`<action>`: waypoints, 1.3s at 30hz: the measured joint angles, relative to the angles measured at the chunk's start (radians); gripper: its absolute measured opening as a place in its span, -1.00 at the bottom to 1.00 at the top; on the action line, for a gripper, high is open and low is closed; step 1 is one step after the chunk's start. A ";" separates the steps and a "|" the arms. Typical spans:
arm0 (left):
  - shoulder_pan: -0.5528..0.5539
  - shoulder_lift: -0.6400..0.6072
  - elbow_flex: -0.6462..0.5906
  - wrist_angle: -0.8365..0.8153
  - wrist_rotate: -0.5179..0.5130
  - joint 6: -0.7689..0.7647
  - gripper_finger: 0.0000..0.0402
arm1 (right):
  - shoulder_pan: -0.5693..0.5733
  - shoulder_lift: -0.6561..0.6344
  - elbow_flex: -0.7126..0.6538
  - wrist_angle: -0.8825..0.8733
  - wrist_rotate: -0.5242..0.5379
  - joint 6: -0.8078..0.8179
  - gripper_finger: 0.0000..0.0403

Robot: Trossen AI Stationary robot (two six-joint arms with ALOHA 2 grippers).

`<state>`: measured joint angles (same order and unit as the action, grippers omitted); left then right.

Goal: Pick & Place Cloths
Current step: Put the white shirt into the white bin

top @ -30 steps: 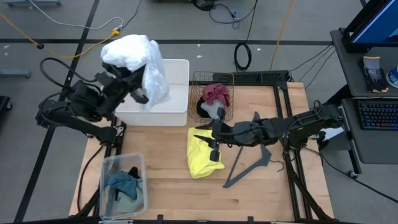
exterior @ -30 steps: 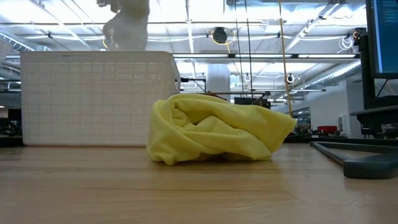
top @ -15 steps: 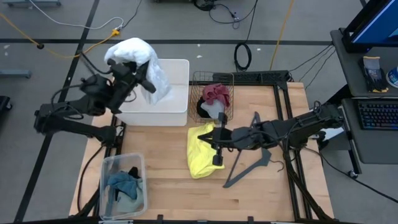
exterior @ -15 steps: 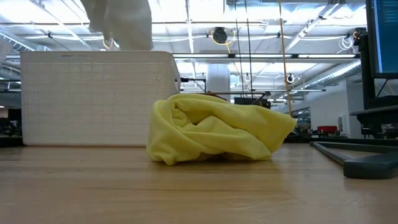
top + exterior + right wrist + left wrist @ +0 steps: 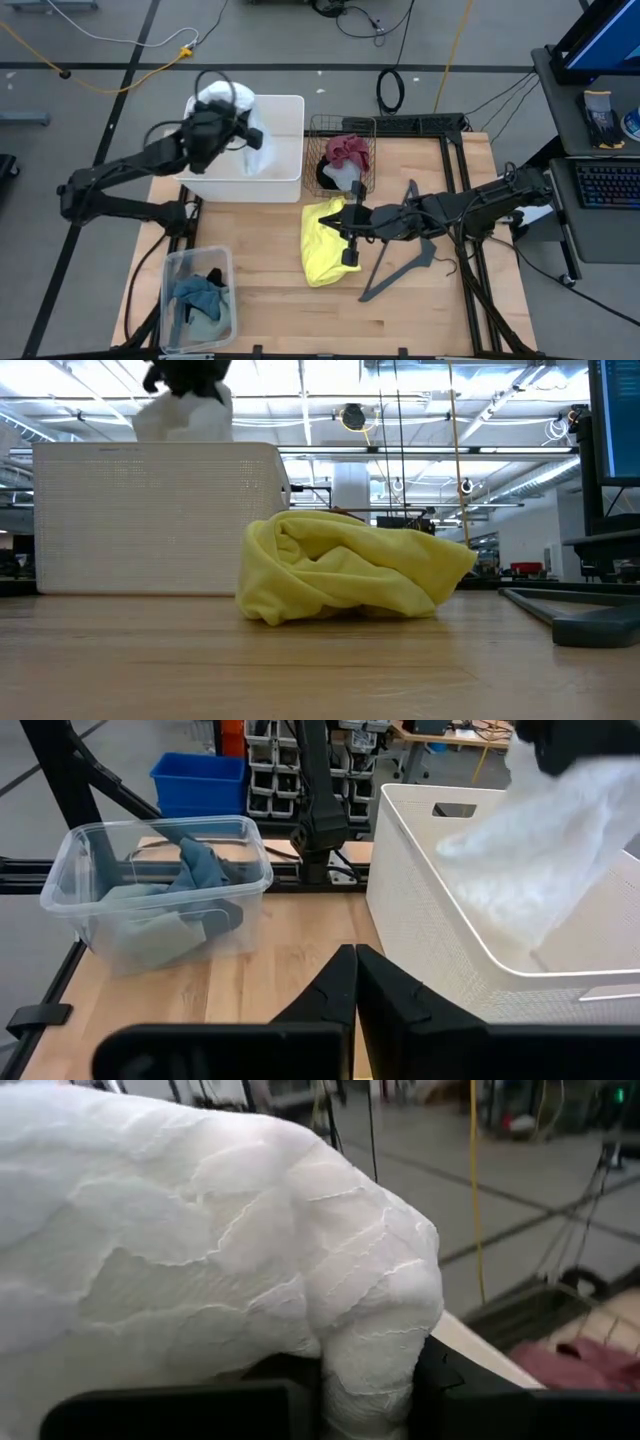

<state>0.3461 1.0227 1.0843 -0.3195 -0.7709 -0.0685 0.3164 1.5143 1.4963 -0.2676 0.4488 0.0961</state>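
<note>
Left gripper (image 5: 232, 128) holds the large white fabric cloth (image 5: 247, 132) over the white perforated plastic bin (image 5: 283, 170) at the upper left of the high view.

Its fingers are closed on that cloth, which bulges past them and fills most of the left wrist view; in the low view the bundle hangs just above the bin's rim. The right gripper (image 5: 347, 236) hovers over the crumpled yellow cloth (image 5: 322, 252) at mid-frame on the wooden bench (image 5: 400, 310), fingers (image 5: 345, 990) pressed together and empty. A maroon cloth (image 5: 347, 150) sits in the wire basket (image 5: 341, 124) just right of the bin. A blue-teal cloth (image 5: 198, 295) lies in the clear plastic tub (image 5: 172, 268) at the lower left. A dark grey plastic hanger (image 5: 400, 268) lies right of the yellow cloth.
</note>
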 joint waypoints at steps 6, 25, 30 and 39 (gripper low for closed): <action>0.101 0.094 0.000 -0.042 0.141 -0.090 -0.67 | 0.000 0.000 0.000 0.000 0.000 0.020 -1.00; 0.299 0.334 0.000 -0.343 0.593 -0.440 -0.67 | -0.002 0.000 0.000 0.000 0.000 0.028 -1.00; 0.347 0.405 0.000 -0.410 0.717 -0.521 -0.67 | -0.002 0.000 0.000 0.000 0.000 0.053 -1.00; 0.344 0.447 0.000 -0.418 0.750 -0.559 -0.10 | -0.002 0.000 0.000 -0.005 -0.004 0.030 -1.00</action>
<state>0.6901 1.4700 1.0843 -0.7376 -0.0205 -0.6280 0.3141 1.5143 1.4963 -0.2728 0.4450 0.1258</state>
